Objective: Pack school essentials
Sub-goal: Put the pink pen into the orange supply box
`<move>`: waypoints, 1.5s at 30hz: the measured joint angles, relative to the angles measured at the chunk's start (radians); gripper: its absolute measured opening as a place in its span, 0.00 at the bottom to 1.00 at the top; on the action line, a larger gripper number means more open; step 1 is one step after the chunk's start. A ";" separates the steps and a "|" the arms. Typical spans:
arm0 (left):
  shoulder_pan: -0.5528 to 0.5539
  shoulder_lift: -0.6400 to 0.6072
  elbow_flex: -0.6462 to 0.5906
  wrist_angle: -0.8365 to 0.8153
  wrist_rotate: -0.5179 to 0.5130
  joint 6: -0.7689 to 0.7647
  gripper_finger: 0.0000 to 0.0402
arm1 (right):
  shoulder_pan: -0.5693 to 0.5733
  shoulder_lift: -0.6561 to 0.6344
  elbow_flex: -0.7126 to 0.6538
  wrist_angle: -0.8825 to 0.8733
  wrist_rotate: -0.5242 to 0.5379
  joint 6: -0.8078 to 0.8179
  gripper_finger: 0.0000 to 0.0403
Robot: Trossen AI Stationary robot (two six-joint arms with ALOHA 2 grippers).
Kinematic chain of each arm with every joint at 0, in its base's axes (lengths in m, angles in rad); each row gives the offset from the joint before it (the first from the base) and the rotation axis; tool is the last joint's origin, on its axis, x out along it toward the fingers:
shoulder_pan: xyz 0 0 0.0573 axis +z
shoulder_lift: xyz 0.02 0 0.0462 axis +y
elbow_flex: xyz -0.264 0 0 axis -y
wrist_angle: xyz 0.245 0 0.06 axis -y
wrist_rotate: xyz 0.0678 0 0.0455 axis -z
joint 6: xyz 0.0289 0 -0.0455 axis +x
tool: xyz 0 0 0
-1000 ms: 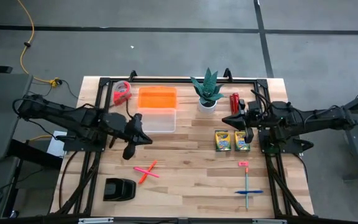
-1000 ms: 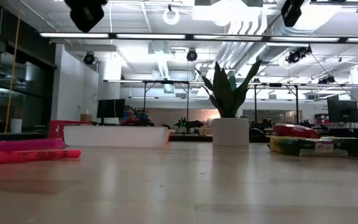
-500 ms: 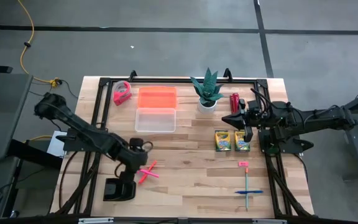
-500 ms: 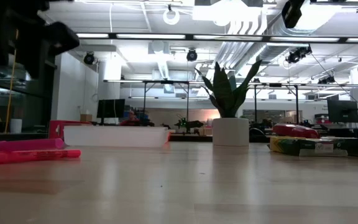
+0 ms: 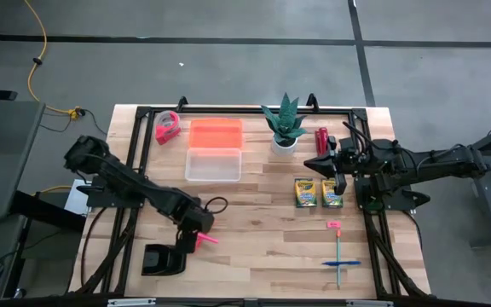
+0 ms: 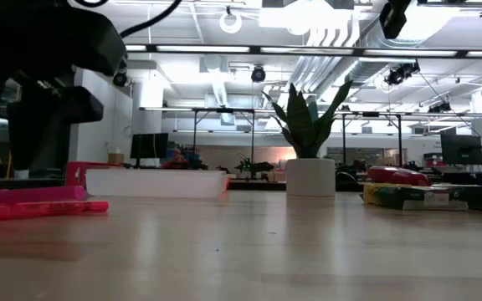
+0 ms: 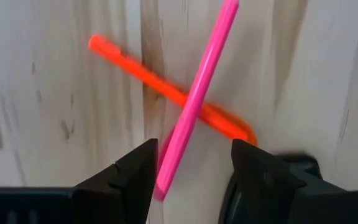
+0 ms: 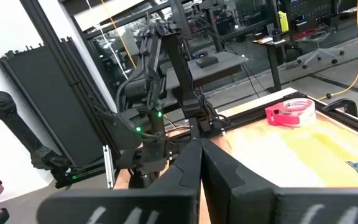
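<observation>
Two thin sticks lie crossed on the table at the near left, the pink one over the orange one. They also show in the low view. My left gripper hangs open just above them, pointing down, its fingers on either side of the pink stick's lower end. Two crayon boxes lie flat at the right. Nearer the front lie a pink eraser, a teal pencil and a blue pen. My right gripper hovers shut above the table, just beyond the boxes.
A clear container and its orange lid sit at the back centre, with a pink tape dispenser to their left. A potted plant and a red cylinder stand at the back right. A squat black object sits close to my left gripper.
My left gripper has swung from beside the clear container toward the table's near edge and come down over the crossed sticks. The sticks lie where they were. My right arm has kept still.
</observation>
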 joint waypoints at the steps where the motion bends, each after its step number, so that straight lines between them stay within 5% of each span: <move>1: 0.000 0.008 0.000 0.014 -0.003 0.001 0.49 | 0.000 0.000 0.000 -0.002 0.000 0.000 0.00; 21: -0.045 0.102 0.000 0.044 -0.141 0.120 0.48 | 0.000 0.000 0.000 -0.021 0.000 0.000 0.00; 35: -0.045 0.102 0.000 0.052 -0.235 0.165 0.27 | 0.000 0.000 0.000 -0.027 0.000 0.000 0.00; 45: -0.045 0.102 0.000 0.061 -0.240 0.201 0.25 | 0.000 0.000 0.000 -0.027 0.000 0.000 0.00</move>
